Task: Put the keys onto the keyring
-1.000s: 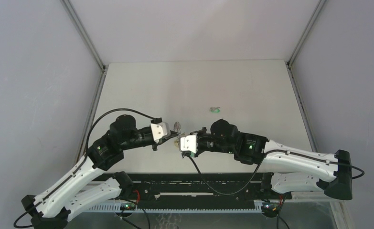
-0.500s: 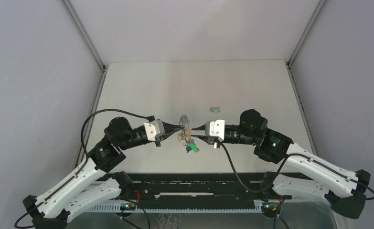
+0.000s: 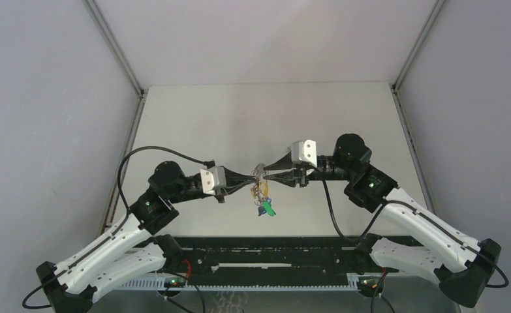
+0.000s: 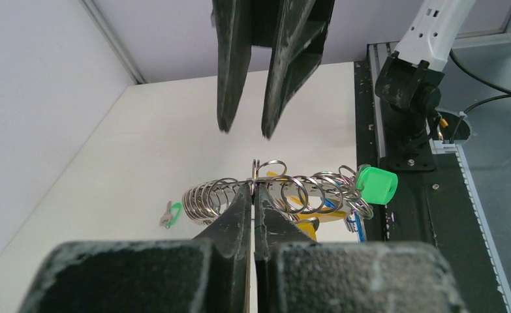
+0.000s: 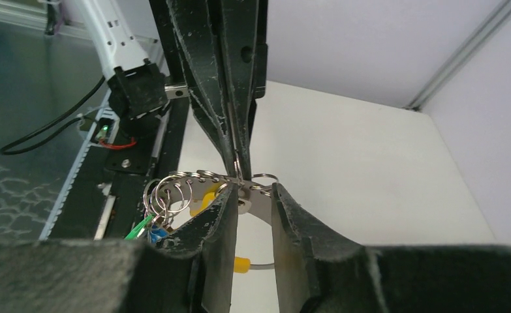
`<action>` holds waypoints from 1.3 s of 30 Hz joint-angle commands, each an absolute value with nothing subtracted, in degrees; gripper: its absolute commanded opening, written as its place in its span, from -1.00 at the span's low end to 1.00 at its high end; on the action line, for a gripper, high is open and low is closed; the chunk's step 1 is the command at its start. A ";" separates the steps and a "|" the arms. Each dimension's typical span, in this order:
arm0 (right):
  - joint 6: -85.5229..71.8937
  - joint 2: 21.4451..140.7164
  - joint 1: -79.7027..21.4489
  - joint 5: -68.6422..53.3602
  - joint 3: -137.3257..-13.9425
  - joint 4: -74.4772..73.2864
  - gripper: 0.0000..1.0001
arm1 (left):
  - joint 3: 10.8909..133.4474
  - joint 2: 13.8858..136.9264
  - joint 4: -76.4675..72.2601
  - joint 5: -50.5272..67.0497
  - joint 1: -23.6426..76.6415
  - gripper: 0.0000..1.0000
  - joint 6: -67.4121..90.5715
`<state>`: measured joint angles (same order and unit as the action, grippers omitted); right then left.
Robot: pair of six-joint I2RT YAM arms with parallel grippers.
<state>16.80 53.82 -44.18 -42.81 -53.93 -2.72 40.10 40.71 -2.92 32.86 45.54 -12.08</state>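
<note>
Pale table (image 3: 194, 117) is seen from above. The left gripper (image 3: 254, 177) is clamped on the keyring (image 3: 260, 185), which is held off the surface with keys (image 3: 266, 208) hung beneath. The right gripper (image 3: 266, 173) is narrowly parted just beside it.

From the left wrist, a green-headed key (image 4: 376, 184) is seen on the ring, and a loose green key (image 4: 168, 214) on the table.

From the right wrist, the ring is framed between parted fingers (image 5: 223, 208).

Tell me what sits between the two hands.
The keyring, keys dangling beneath, pinched by the shut left hand; the right hand is open. Seen in the top view.
</note>
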 commanded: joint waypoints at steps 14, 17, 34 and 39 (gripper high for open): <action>13.58 57.69 -43.43 -51.43 -54.71 1.93 -0.55 | 39.81 41.32 -10.80 35.79 45.18 -1.00 -8.66; 13.22 57.92 -43.42 -51.77 -54.67 2.55 -0.58 | 39.98 41.84 -11.05 36.51 45.18 -1.00 -8.43; 12.56 58.13 -43.33 -49.67 -54.67 1.01 -0.68 | 40.25 42.27 -10.48 37.34 45.20 -1.00 -8.67; 12.84 58.71 -43.48 -50.24 -54.67 0.88 -0.77 | 40.22 42.07 -11.00 37.60 45.27 -1.00 -8.32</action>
<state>13.06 58.26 -43.64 -50.17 -53.93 0.21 40.07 42.76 -6.31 36.25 45.34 -9.54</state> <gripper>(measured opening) 0.133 0.010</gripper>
